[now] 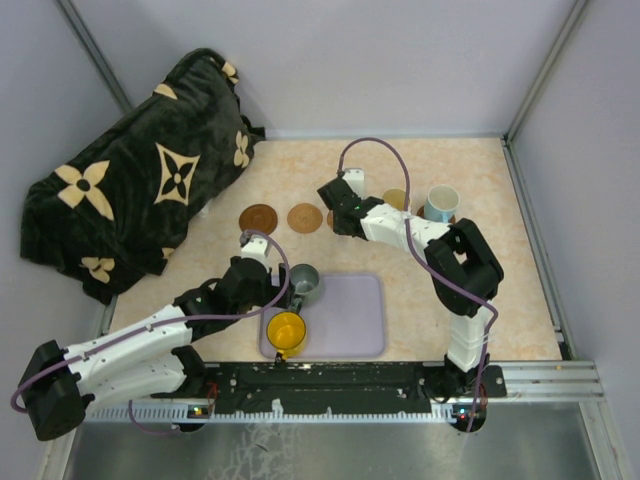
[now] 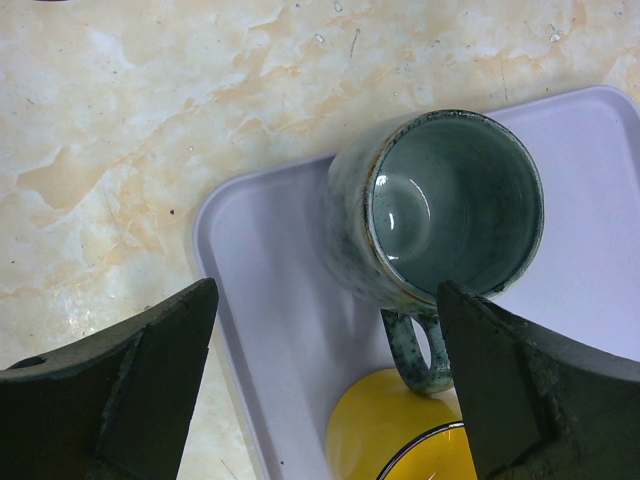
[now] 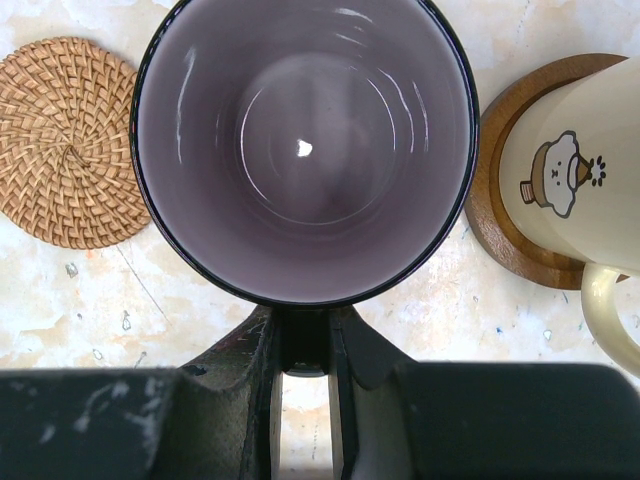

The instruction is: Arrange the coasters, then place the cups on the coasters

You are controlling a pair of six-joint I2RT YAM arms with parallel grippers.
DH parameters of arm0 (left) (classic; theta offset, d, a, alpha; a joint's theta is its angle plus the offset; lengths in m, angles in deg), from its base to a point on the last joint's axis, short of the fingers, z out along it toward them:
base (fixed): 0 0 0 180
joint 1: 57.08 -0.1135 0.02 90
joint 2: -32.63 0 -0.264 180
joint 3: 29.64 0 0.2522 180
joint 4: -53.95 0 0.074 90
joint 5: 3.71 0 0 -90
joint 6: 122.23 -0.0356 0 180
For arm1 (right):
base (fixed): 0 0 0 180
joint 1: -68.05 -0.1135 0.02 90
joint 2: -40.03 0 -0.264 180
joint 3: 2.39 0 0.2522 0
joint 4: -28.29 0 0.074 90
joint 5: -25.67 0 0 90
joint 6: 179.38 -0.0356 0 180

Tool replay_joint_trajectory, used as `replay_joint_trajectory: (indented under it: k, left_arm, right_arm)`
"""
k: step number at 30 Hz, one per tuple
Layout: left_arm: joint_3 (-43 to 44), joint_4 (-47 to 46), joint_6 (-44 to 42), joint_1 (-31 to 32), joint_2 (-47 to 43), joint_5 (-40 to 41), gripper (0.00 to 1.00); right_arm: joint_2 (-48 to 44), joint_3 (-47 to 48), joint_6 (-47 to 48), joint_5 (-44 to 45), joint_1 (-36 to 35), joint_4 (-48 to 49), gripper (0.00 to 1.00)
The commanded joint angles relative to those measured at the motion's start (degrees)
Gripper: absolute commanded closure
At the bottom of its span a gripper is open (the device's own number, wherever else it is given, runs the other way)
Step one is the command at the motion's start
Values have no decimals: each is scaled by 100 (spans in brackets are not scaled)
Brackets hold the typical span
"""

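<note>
Left gripper (image 2: 325, 300): fingers spread wide, close by the grey-green mug (image 2: 440, 210), not touching it as far as the wrist view showed. Nothing held.

Grey-green mug stood upright in the far-left corner of the lavender tray (image 2: 270, 330), handle pointing near. Yellow mug (image 2: 400, 430) sat just near of it on the same tray, right against that handle. The tray lay on the marbled table (image 2: 150, 120), near side, between the two arm bases.

Right gripper (image 3: 301, 340): fingers drawn close together, clamped on the handle of the purple cup (image 3: 303, 150), mouth up. Whether the cup rested on the table or hung above it could not be told.

In the right wrist view a woven coaster (image 3: 65, 140) lay bare on one side of the purple cup. On the other side a wooden coaster (image 3: 500, 220) carried the cream cup (image 3: 575, 170).

From above: dark coaster (image 1: 258, 217) bare at the left end of the far row. Light blue cup (image 1: 441, 203) stood at the right end. A black flowered blanket (image 1: 130, 200) was heaped at far left.
</note>
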Motion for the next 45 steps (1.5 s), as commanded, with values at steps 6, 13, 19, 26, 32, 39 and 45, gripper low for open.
replay_joint_trajectory:
  k: [6, 13, 19, 26, 32, 39, 45]
  left_arm:
    - [-58, -51, 68, 34, 66, -73, 3]
    - [-46, -64, 45, 29, 106, -81, 3]
    - [-32, -85, 45, 27, 145, -101, 3]
    - [-28, -65, 60, 26, 131, -85, 3]
    - [-8, -114, -27, 28, 24, -169, 0]
    - [114, -112, -314, 29, 141, -645, 0]
    - [128, -140, -207, 41, 274, -1144, 1]
  right_arm:
    - [-328, 145, -28, 36, 65, 248, 76]
    - [-371, 131, -19, -20, 64, 259, 63]
    - [-428, 126, -5, -5, 65, 249, 62]
    - [-751, -36, -51, 41, 36, 253, 61]
    - [-1275, -301, -40, 288, -118, 227, 58]
    - [-2268, -766, -44, 530, -389, 145, 53]
    - [-3058, -1300, -115, 720, -506, 41, 51]
